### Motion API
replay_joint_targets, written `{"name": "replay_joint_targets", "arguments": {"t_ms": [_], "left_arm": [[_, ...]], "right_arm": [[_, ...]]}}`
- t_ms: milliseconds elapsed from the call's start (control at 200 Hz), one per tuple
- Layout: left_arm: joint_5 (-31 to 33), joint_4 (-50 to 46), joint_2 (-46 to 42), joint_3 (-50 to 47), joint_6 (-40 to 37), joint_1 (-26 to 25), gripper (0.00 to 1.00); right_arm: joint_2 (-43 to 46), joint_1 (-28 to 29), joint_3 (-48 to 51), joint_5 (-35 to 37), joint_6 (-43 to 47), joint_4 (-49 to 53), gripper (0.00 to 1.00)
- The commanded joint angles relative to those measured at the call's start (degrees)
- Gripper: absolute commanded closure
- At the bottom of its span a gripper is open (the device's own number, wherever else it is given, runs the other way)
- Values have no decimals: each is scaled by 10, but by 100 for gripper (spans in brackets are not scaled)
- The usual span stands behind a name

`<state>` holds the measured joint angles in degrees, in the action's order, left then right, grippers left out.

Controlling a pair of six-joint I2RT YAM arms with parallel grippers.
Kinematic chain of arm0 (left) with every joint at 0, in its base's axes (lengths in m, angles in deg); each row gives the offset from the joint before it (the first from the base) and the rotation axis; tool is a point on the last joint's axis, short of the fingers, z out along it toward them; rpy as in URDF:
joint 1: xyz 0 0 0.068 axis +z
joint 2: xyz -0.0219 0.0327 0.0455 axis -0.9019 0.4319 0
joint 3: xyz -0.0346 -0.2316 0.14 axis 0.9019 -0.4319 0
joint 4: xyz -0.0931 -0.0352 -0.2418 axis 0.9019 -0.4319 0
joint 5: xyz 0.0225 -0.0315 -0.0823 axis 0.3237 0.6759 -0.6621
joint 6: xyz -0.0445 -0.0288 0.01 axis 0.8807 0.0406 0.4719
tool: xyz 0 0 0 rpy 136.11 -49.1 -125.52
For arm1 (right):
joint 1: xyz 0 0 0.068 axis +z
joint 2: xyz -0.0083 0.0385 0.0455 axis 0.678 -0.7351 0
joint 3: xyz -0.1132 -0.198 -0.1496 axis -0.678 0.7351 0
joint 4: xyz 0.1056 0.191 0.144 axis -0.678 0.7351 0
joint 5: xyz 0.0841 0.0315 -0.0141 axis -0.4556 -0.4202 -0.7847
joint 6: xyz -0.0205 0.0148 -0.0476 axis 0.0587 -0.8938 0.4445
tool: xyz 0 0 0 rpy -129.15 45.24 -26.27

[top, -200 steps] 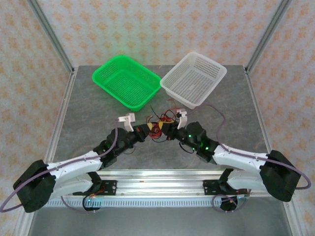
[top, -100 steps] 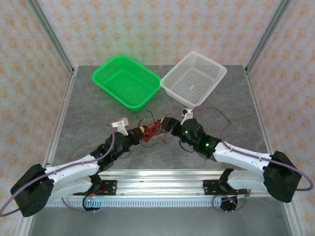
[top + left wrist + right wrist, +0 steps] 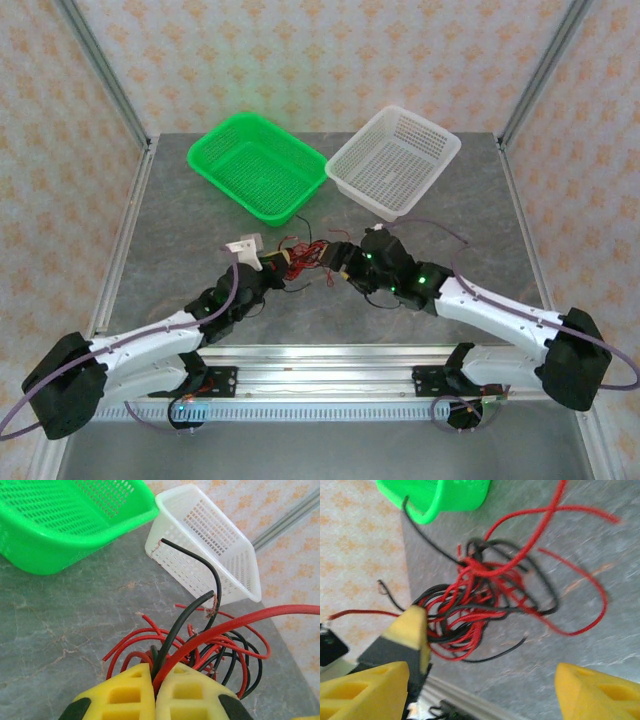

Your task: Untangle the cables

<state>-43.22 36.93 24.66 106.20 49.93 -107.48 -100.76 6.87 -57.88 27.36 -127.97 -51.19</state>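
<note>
Table [image 3: 180, 230]: grey surface, unchanged from a second ago.

Left arm [image 3: 150, 345] and right arm [image 3: 490, 315]: a second ago both reached to one spot at frame centre. Since then the left arm has pulled slightly toward lower left. The right arm has swung its wrist round and now lies lower in the top view.

Green basket [image 3: 217, 134] and white basket [image 3: 428, 125]: side by side in the upper middle of the top view, positions unchanged.

Left gripper [image 3: 156, 672]: yellow pads [image 3: 125, 692] pressed together at the bottom of the left wrist view, with red and black strands pinched in the seam. Grip as before. One of its fingers also shows at left of the right wrist view, against the bundle.

Right gripper [image 3: 480, 675]: a second ago nearly closed at the bundle, now released. Its fingertips [image 3: 592, 690] stand wide apart at the bottom corners of the right wrist view with nothing between them. They touch no strand.

Cables [image 3: 310, 258]: one red-and-black tangle at centre of the top view, between the two grippers and below the baskets, shifted a little left with the left gripper. Loops fan out from the clamped pads. One black end [image 3: 162, 541] rises toward the white basket, and a long red strand [image 3: 280, 612] runs to the right edge.
</note>
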Motion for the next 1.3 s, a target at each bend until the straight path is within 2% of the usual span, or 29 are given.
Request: {"name": "replay_joint_targets", "arguments": {"t_ms": [0, 170, 340, 480, 586, 826, 1171, 1226, 1291], "left_arm": [[27, 12, 4, 25, -76, -16, 100], [63, 20, 7, 37, -126, -45, 100], [81, 33, -7, 33, -134, -56, 100], [88, 45, -27, 20, -126, -58, 100], [83, 55, -39, 10, -115, -58, 100], [44, 77, -56, 3, -98, -58, 100], [-4, 119, -61, -7, -80, -58, 100], [-8, 122, -64, -8, -76, -58, 100], [-8, 121, -70, -9, -73, -58, 100]], "right_arm": [[-35, -2, -49, -61, -52, 9, 24], [-101, -6, -83, -94, -111, -52, 24], [-152, -13, -90, -95, -136, -71, 26], [-174, -19, -74, -79, -156, -113, 34], [-187, -22, -63, -64, -164, -141, 39], [-214, -30, -50, -50, -173, -200, 44], [-252, -30, -53, -68, -171, -264, 67], [-258, -30, -56, -76, -166, -276, 74], [-262, -30, -57, -79, -158, -281, 90]]}}
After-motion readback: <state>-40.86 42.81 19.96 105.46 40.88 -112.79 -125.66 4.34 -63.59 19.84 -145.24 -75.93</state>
